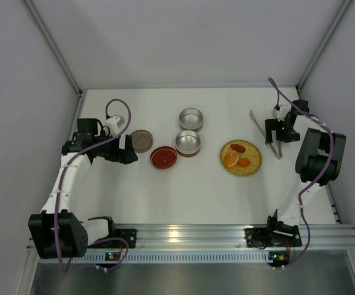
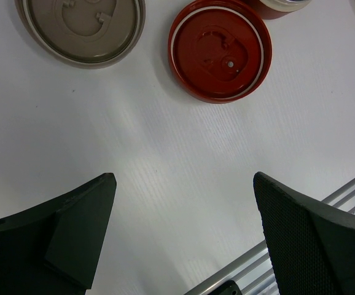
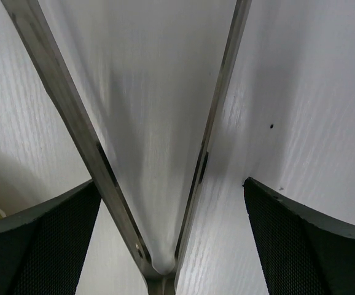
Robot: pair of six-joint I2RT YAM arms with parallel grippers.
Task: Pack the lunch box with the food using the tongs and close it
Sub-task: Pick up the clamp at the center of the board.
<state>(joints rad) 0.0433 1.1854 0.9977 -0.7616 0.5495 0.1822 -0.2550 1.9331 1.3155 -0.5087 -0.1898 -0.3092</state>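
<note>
Silver slim metal tongs (image 1: pixel 257 123) lie far right under the right gripper (image 1: pixel 274 134); orange food lumps (image 1: pixel 237 156) sit on a yellow woven plate (image 1: pixel 253 166). Left wrist: left gripper (image 2: pixel 183 178) spread wide over the white table (image 2: pixel 165 141). Right wrist: fingers (image 3: pixel 42 233) apart, straddling the tongs (image 3: pixel 73 123).

Lighting: bright, even, from overhead.
Shadows: soft and short, e.g. beside the red lid (image 2: pixel 219 52).
Glare: pale sheen on the white bench (image 2: pixel 147 178) in the left wrist view; streaked reflections along the steel tongs (image 3: pixel 61 110).
Focus: top view sharp; the tongs' hinge end slightly soft.
</note>
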